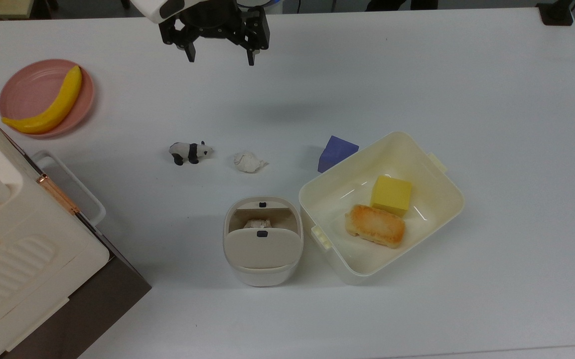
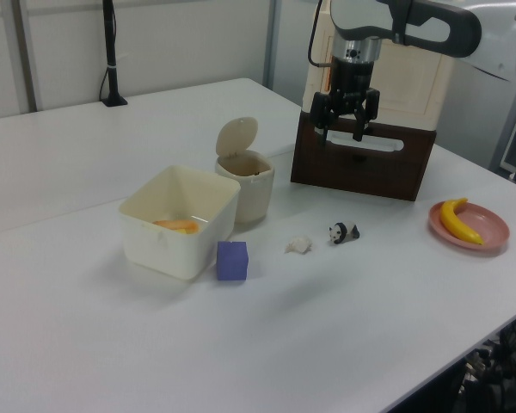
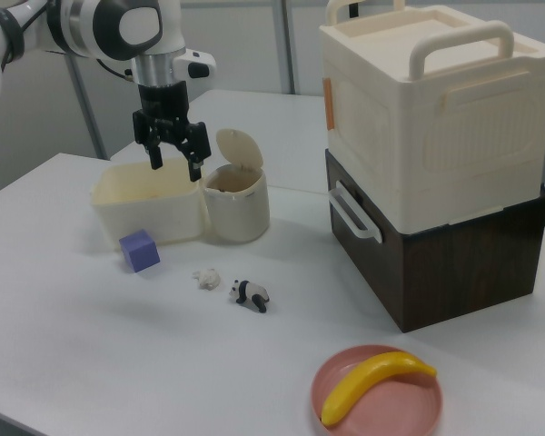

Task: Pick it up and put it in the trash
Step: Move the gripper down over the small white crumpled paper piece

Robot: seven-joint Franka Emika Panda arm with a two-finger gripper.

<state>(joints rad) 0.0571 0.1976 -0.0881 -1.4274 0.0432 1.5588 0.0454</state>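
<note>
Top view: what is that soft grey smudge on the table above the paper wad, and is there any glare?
In the top view, the smudge looks like the raised arm's blurred shadow on the table; thin bright streaks of glare mark the cream box floor. In the left view, the purple block casts a faint shadow.

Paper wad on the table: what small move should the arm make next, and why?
Probably bring the gripper over the paper wad and lower it. Its fingers are open and empty, raised above the table, while the wad lies untouched between the panda and the purple block; the trash bin has its lid open.
</note>
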